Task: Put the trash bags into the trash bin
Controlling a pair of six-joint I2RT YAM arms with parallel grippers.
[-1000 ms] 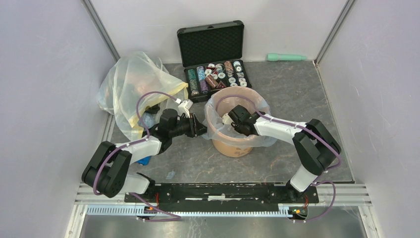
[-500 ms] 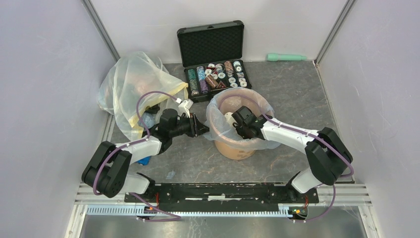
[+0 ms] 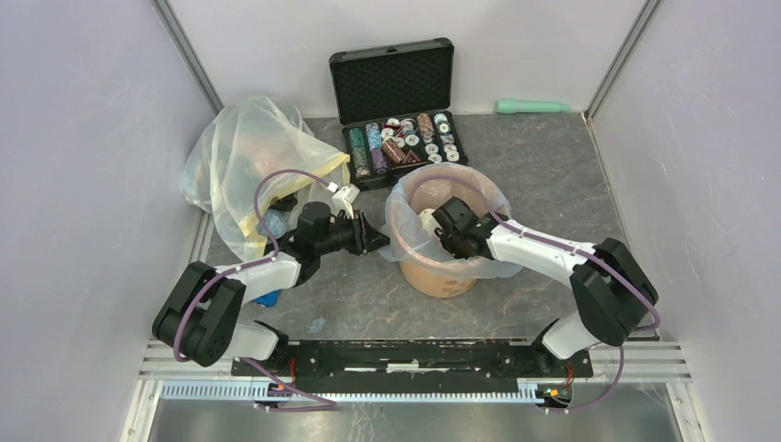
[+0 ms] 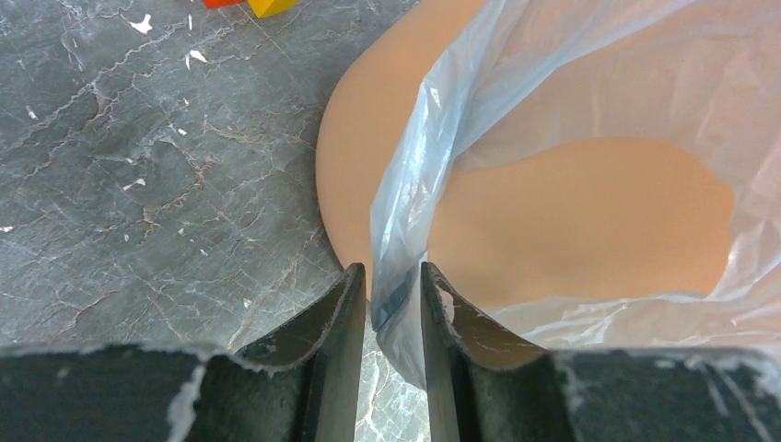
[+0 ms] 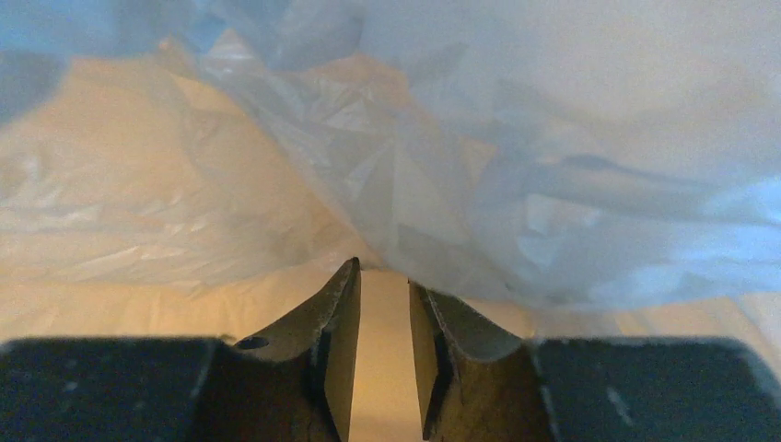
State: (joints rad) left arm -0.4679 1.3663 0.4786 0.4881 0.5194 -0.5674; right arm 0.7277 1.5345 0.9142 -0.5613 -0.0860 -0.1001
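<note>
One blue bag [image 3: 398, 235] lined one upright bucket [image 3: 433, 276] mid-frame, mouth upward, the left gripper [image 4: 390, 272] partly open around its rim; the right gripper's [image 5: 382, 274] hold inside was unclear.

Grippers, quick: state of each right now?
Left gripper: partly open around the trash bag edge at the trash bin rim.
Right gripper: inside the bin, narrow gap; grip cannot be told.

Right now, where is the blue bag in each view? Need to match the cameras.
Top external: the blue bag is at centre frame, draped over the rim of the bucket.
Left wrist: it fills the right half, with its edge between the fingers of the left end effector.
Right wrist: it covers the upper frame, close up.
Shared landmark: the orange bucket, at centre left in the left wrist view and low in the right wrist view.
</note>
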